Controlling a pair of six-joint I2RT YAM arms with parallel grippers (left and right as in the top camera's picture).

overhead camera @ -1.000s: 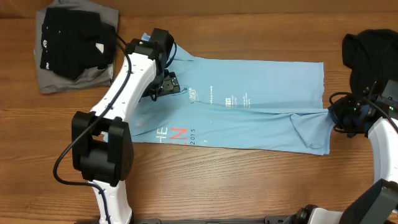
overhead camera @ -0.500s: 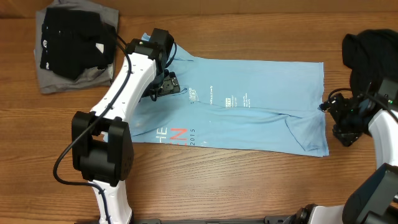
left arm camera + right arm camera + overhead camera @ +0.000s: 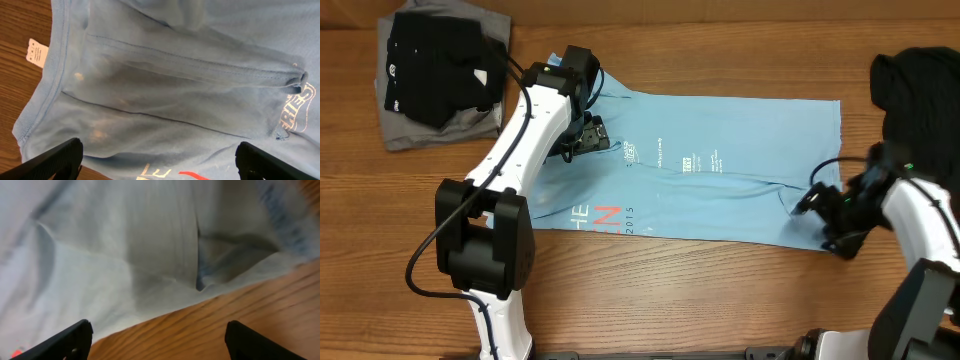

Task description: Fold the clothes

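Shows a light-blue T-shirt [image 3: 740, 195] spread lengthwise across the wooden table [image 3: 720, 300], folded into a long band, with small white print near its middle, pink-red lettering by the near edge and creases toward the right end. Finds a black garment [image 3: 440, 55] heaped on a flat grey garment [image 3: 415, 132] at the far left. Puts a second black garment [image 3: 920, 90] bunched just beside the shirt's right end.

The T-shirt [image 3: 720, 190] lies spread across the middle of the table [image 3: 720, 290]. At the far left corner one garment lies on another in a pile [image 3: 430, 80]; a bunched garment [image 3: 920, 85] sits at the far right. The left gripper [image 3: 588, 138] hangs over the shirt's left end, the right gripper [image 3: 812, 203] over its near right corner
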